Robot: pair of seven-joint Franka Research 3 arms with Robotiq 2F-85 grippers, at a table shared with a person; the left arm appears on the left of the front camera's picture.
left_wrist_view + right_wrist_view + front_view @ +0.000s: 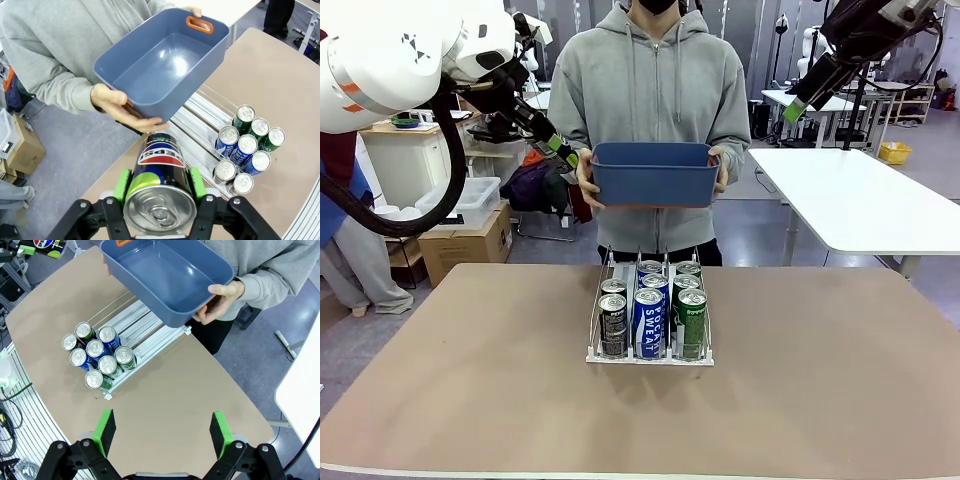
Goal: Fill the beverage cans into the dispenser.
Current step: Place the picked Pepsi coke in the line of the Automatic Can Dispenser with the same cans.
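Left gripper (159, 192) is up high at the person's side of the table, its green pads (121, 186) clamped tight on a dark Pepsi can (159, 185), silver top facing the wrist camera, label reading along its side. In the front view that gripper (563, 152) sits just left of the blue bin (654, 173), close beside the person's hand (586, 186). The person holds the bin with both hands above the far end of the table (820, 380), and the bin's inside is bare blue plastic with an orange handle cutout (199, 23). Down below, the dispenser (650, 352) stands at the middle of the table, and its cans (650, 310) are packed toward the robot's end: eight silver tops counted from the right wrist, three in the middle lane, three in the green lane, two in the dark lane, blue-and-white ones down the centre, green on one side, a dark one at the front of the other. Right gripper (163, 432) hangs high over the table, jaws spread wide, holding nothing; from the front it (795, 106) is raised at upper right.
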